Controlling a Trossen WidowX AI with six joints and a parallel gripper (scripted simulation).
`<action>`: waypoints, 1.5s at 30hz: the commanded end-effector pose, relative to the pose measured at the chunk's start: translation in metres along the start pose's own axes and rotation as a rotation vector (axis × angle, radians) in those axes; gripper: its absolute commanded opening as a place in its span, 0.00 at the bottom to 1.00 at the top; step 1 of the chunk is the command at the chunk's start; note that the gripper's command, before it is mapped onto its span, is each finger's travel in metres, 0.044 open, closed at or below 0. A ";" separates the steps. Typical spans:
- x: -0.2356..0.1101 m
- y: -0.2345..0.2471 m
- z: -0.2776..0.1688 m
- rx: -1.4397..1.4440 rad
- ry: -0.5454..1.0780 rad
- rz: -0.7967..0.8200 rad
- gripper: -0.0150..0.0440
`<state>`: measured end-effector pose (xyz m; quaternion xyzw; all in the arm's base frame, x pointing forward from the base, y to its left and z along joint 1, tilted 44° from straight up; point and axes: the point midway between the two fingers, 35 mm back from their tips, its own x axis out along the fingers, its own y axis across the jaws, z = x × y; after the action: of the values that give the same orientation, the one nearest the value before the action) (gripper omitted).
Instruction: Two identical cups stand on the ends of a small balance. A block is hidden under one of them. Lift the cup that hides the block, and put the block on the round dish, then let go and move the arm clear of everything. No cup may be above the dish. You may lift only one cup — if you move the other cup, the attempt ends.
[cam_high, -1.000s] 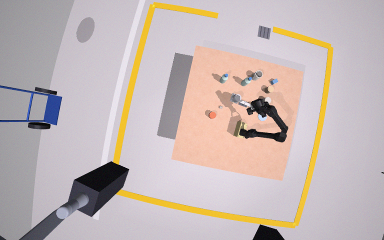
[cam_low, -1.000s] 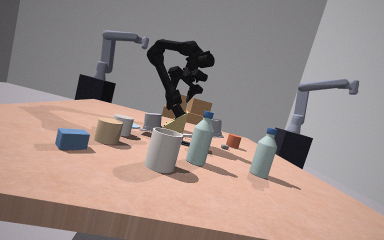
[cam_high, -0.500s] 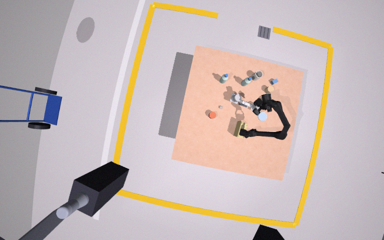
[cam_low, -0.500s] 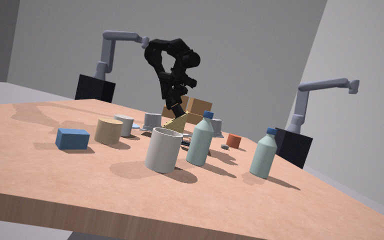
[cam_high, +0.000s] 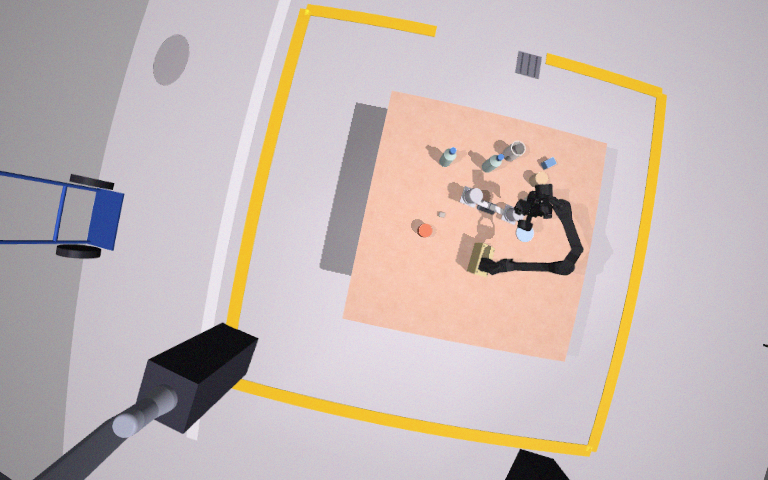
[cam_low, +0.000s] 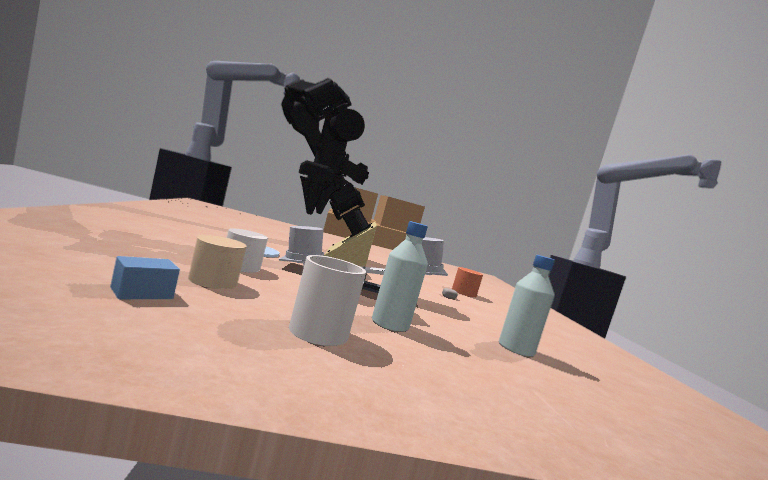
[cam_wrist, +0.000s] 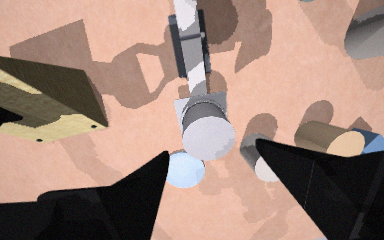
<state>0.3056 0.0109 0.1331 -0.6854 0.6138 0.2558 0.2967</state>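
Tool | jaws wide apart, empty | above cup | dish just beside

near cup: grey, inverted, on balance end | dish: pale blue, beside

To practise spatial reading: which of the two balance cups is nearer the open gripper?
The cup beside the pale blue dish; it lies between the gripper's fingers, unlike the far-end cup.

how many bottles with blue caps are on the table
2. One bottle stands just right of the open white cup in the exterior view; the other bottle stands farther right, nearer the table edge. None appear hidden.
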 end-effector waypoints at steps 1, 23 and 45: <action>0.002 -0.002 -0.003 -0.030 -0.009 0.011 1.00; 0.035 -0.003 -0.002 -0.029 -0.009 0.010 1.00; 0.070 -0.002 -0.002 -0.029 -0.006 0.009 1.00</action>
<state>0.3176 -0.0329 0.0906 -0.6865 0.6094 0.2668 0.2934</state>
